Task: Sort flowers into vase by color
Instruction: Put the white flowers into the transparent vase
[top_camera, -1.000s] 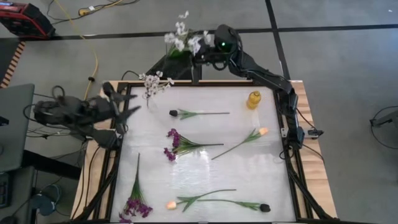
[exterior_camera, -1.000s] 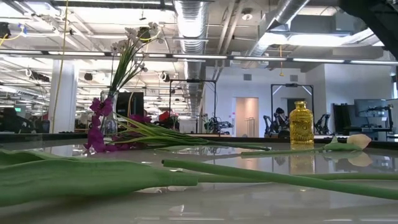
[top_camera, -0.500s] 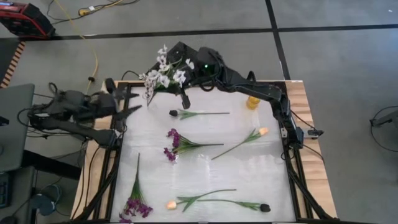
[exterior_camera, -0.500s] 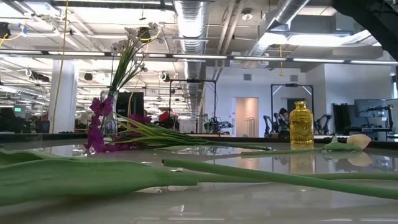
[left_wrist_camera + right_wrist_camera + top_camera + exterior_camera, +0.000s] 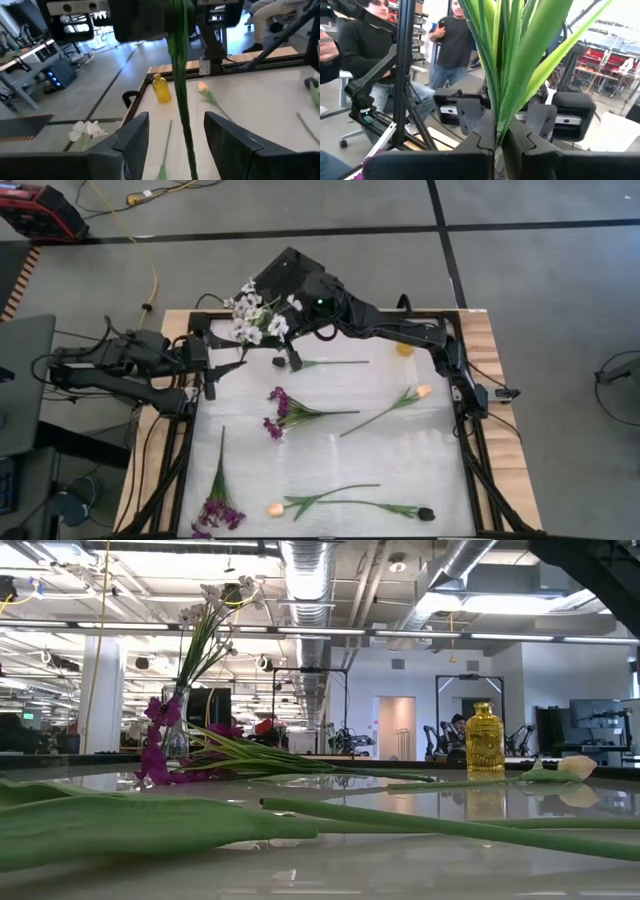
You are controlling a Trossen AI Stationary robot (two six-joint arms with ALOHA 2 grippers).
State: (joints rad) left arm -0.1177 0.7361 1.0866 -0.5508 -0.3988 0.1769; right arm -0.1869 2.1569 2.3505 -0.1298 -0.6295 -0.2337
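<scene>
My right gripper (image 5: 497, 150) is clamped on the green stalks of a white-blossomed sprig (image 5: 252, 315), holding it over the table's far-left corner. My left gripper (image 5: 175, 142) sits at the left edge with its fingers (image 5: 131, 142) spread apart, and the hanging green stem passes between them without my being able to tell whether it touches. Out on the glossy white table (image 5: 400, 465) lie a dark-budded stem (image 5: 320, 362) just beside the right gripper, a purple cluster sprig (image 5: 290, 412) at the centre, a peach tulip stem (image 5: 390, 408) to its right, another purple sprig (image 5: 216, 500) near the left front corner, and a peach tulip (image 5: 310, 502) and dark bud stem (image 5: 395, 508) along the front edge. A small yellow bottle (image 5: 485, 738) stands at the far right, its contents not discernible. In the low view, white blossoms (image 5: 205, 615) stand upright at the far left; I cannot make out their container.
</scene>
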